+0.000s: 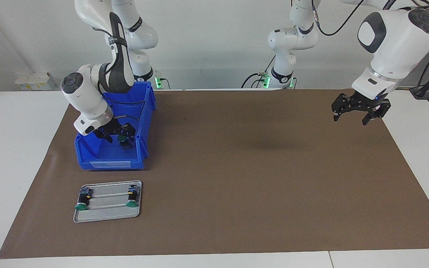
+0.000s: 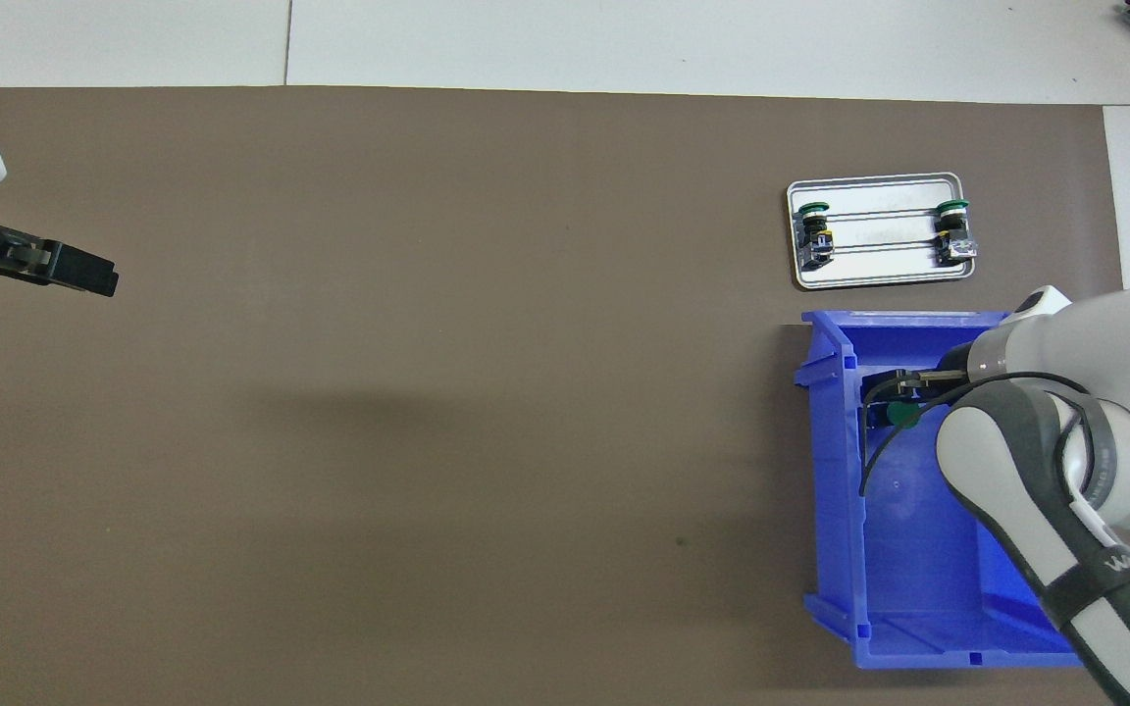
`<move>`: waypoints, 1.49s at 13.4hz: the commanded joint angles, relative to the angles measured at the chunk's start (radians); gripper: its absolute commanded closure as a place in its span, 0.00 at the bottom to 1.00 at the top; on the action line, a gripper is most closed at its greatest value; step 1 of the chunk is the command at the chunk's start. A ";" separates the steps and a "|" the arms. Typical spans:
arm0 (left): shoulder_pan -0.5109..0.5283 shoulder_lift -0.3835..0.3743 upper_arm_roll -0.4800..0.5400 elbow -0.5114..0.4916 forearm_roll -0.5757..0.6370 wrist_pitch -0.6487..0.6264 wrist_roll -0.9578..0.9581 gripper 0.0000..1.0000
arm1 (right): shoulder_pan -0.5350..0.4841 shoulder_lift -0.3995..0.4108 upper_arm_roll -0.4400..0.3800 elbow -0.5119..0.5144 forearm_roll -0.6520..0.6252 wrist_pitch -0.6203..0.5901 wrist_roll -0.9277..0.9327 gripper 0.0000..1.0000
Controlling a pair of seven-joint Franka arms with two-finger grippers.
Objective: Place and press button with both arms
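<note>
A green-capped button (image 1: 123, 140) (image 2: 903, 417) lies inside the blue bin (image 1: 110, 163) (image 2: 832, 461), at the bin's end farther from the robots. My right gripper (image 1: 117, 137) (image 2: 903, 395) reaches down into the bin with its fingers spread open on either side of the button. I cannot tell if they touch it. My left gripper (image 1: 352, 118) (image 2: 99, 277) hangs open and holds nothing, over the brown mat at the left arm's end of the table, where that arm waits.
A small metal tray (image 1: 106, 216) (image 2: 879, 183) lies on the mat just farther from the robots than the bin. Two identical green-capped buttons (image 1: 83, 201) (image 1: 132, 199) lie on it, one at each end. The brown mat (image 1: 237, 167) covers most of the table.
</note>
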 commanded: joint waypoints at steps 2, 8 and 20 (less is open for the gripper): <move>0.010 -0.025 -0.004 -0.031 -0.008 0.020 0.001 0.00 | 0.000 -0.061 0.004 0.042 0.014 -0.031 0.063 0.01; 0.011 -0.025 -0.004 -0.031 -0.006 0.020 0.001 0.00 | 0.007 -0.046 0.011 0.275 -0.155 -0.161 0.222 0.01; 0.010 -0.025 -0.004 -0.031 -0.006 0.018 0.001 0.00 | 0.012 -0.058 0.009 0.624 -0.178 -0.643 0.221 0.01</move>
